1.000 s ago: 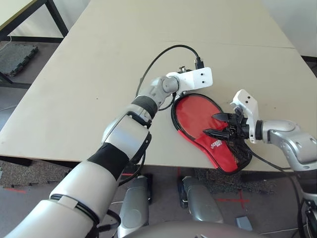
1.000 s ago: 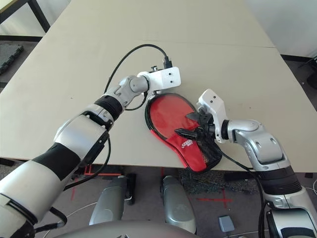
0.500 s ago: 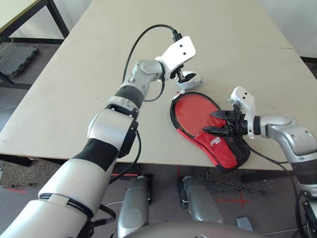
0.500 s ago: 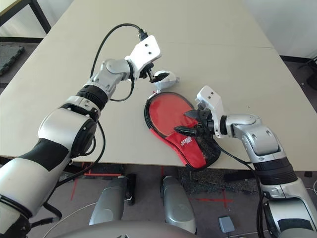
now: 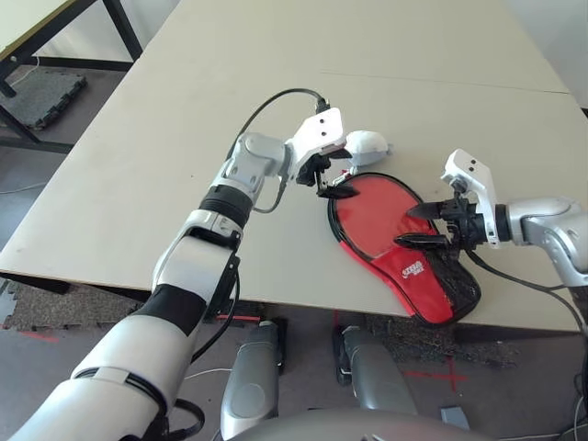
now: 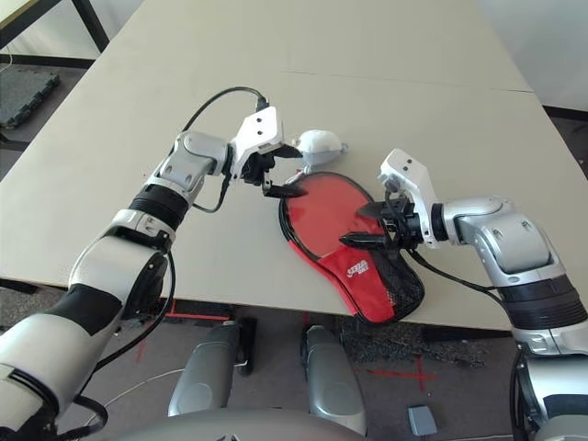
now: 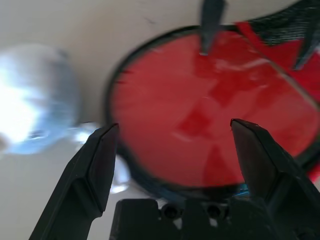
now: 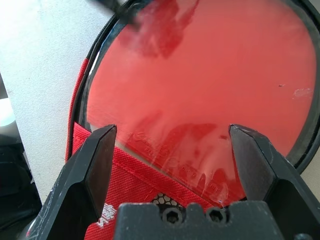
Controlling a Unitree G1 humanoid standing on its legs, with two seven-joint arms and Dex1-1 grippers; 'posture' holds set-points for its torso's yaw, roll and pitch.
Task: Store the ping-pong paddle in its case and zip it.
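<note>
Where the left arm reached: left tool (image 5: 336, 173) at the case's round end, fingers apart
Right arm: from the right, right tool (image 5: 424, 227) over the case (image 5: 418, 280), fingers apart
Case: on the table (image 5: 211, 156), partly hidden

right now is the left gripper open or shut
Open: in the left wrist view the left gripper's two black fingers stand wide apart, with nothing between their tips.
</note>
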